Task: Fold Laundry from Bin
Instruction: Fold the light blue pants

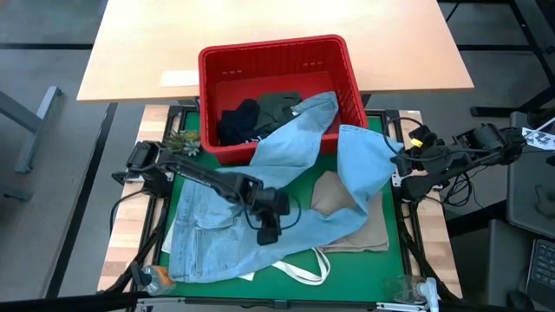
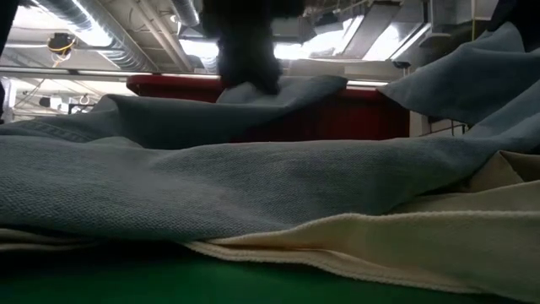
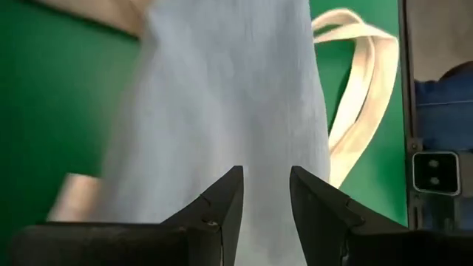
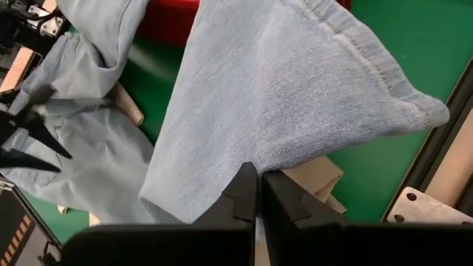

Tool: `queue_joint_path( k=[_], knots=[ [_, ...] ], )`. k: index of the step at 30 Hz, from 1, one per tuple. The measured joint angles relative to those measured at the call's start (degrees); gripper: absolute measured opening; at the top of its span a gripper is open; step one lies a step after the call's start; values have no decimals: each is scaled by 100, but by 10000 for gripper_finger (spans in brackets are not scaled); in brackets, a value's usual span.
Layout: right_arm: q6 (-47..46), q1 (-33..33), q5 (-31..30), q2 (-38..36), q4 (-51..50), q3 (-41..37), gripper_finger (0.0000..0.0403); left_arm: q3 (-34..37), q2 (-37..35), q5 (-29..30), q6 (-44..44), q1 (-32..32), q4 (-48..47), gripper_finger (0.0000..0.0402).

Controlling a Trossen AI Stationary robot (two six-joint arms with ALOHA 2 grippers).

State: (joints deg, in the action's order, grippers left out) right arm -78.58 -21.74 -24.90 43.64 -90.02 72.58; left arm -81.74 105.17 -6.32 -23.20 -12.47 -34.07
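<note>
The light blue denim jeans [image 1: 286, 165] are soft, faded and heavily rumpled, spread wide over the green mat [image 1: 390, 260] of my table. One leg climbs up over the front wall of the red plastic rectangular bin [image 1: 273, 65] and drapes into it; the other leg rises toward my right side, its stitched hem showing clearly in my right wrist view. The waist end lies flat near the front left corner.

My right gripper [image 4: 259, 193] is clenched tight on the edge of that raised jeans leg, holding the fabric up off the mat at the table's right edge. My left gripper [image 3: 264, 193] hangs just above the middle stretch of the denim, its fingers [image 3: 222, 203] partly spread with nothing between them; the cloth lies directly beneath.

Inside the bin sit a dark olive garment [image 1: 279, 108] and a dark navy one [image 1: 236, 121], both bunched and partly covered by the denim. A beige khaki cloth [image 1: 334, 195] lies under the jeans on the mat, only part of it showing. A cream fabric strap [image 3: 362, 96] loops out at the front edge; what it belongs to is hidden beneath the jeans. From table height, folds of denim block most of the bin, and a dark blurred shape overhead cannot be made out.
</note>
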Motion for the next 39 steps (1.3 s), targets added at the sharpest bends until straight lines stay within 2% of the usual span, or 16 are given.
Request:
queue_joint_path(
  k=[5,10,14,18,26,32,39],
  knots=[
    [506,0,8,0,2,0,5,654,-1,129,-505,-186,522,108],
    [694,0,174,0,2,0,5,1237,-12,160,-591,-298,844,108],
    [698,0,337,0,1,0,5,1692,-5,531,-1109,-336,825,108],
    [661,0,660,26,0,-2,5,2000,-6,610,-1815,-317,640,108],
    [537,0,1016,221,4,-4,5,2099,-50,918,-2761,-317,-529,94],
    [570,0,1034,419,2,-4,5,2100,-56,921,-2746,-330,-600,82],
    [1150,0,871,641,2,-4,5,2113,-49,906,-2732,-330,-561,80]
  ],
)
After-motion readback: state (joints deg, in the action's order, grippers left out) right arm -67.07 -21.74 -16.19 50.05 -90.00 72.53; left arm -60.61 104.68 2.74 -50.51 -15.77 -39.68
